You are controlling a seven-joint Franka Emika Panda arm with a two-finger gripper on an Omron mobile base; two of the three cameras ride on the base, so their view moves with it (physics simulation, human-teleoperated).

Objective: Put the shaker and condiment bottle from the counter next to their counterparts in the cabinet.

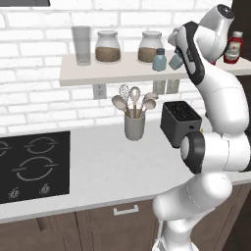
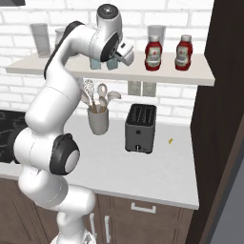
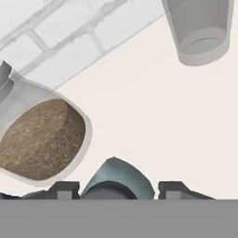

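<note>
On the pale cabinet shelf [image 1: 98, 73] one blue-grey shaker [image 1: 159, 60] stands free. A second shaker [image 1: 176, 60] sits just right of it, at my hand. In the hand view this shaker [image 3: 118, 181] lies between my gripper [image 3: 118, 191] fingertips, with a thin gap on each side, so the gripper is open around it. Seen from the right base, the gripper [image 2: 114, 59] is at the shelf [image 2: 167, 74], and my arm partly hides the shakers. Two red condiment bottles [image 2: 153, 55] [image 2: 183, 52] stand side by side further right on the shelf.
A brown-filled glass jar [image 3: 42, 139] stands close beside the shaker, and another jar [image 1: 108, 47] and a tall glass [image 1: 81, 45] stand further left. Below are a toaster [image 2: 141, 127], a utensil crock [image 2: 98, 119], the stovetop [image 1: 29, 166] and a dark cabinet panel [image 2: 224, 95].
</note>
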